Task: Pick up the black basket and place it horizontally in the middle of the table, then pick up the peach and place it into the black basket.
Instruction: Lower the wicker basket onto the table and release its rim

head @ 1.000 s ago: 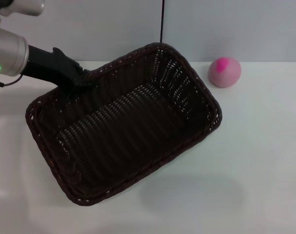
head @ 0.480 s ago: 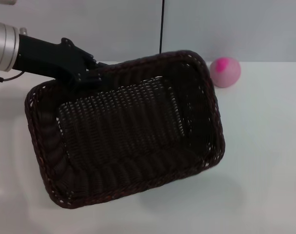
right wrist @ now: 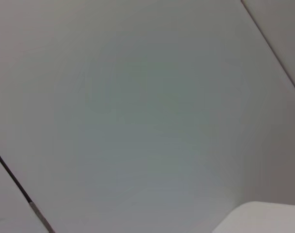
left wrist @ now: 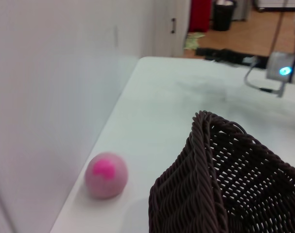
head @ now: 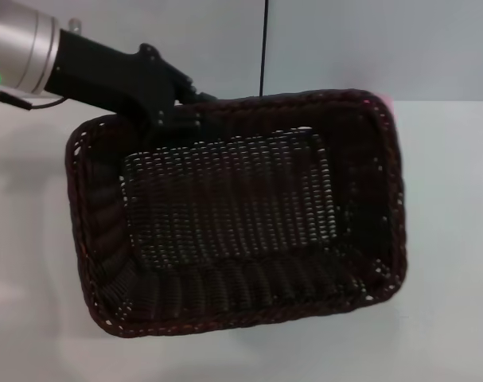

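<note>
Left gripper [head: 177,111] fingers clamp the black basket [head: 233,215] rim (peach [left wrist: 106,174] clear only from the wrist).

Soft, even light falls from above on my bench [head: 448,239]. My black basket [head: 233,215] throws a faint, diffuse shadow under its near edge. No harsh glare. From my left wrist, the peach [left wrist: 106,174] looks slightly blurred, the far room hazier. My right wrist sees flat grey.
</note>
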Controlling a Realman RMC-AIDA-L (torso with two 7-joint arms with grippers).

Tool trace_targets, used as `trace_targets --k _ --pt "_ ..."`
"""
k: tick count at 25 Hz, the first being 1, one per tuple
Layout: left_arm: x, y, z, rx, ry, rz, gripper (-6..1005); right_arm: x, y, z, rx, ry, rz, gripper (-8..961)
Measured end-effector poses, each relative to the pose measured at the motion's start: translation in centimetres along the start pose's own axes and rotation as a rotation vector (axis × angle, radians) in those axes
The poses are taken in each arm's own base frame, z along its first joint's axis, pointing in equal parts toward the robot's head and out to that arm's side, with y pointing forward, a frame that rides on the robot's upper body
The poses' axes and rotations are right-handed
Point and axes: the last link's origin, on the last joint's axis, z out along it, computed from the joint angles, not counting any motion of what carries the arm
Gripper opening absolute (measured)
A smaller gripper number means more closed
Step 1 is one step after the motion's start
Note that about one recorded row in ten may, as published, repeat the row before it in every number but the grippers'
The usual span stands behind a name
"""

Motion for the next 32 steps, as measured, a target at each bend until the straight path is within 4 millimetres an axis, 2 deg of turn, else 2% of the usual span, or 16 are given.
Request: trace_targets --k 2,4,11,12,16,21,24,32 --pt "0.0 0.0 0.0 0.0 0.0 0.0 187 0.1 -0.1 -0.1 0.004 0.003 0.002 646" --pt "1.7 0.1 0.7 -0.05 -0.007 0.055 187 0.1 -0.1 -0.2 0.006 0.005 0.004 645" --pt "2.4 0.2 1.1 -0.077 -0.02 0.071 188 0.3 0.2 -0.6 -0.014 0.001 0.008 643" --pt "3.0 0.0 2.1 -0.102 -0.049 0.091 188 0.2 0.3 -0.7 -0.028 -0.004 0.002 642" --pt "2.8 -0.4 3.4 -0.106 -0.073 0.089 188 -0.4 0.6 -1.1 -0.078 -0.035 -0.019 641" --pt "2.3 -0.6 3.7 -0.098 -0.072 0.074 188 -1.6 0.8 -1.6 -0.143 -0.091 -0.057 639" --pt "2.1 -0.6 3.8 -0.095 -0.073 0.068 188 -2.2 1.6 -2.0 -0.224 -0.122 -0.083 638" --pt "2.0 -0.3 4.6 -0.121 -0.09 0.068 188 -2.5 2.5 -2.3 -0.294 -0.14 -0.096 635"
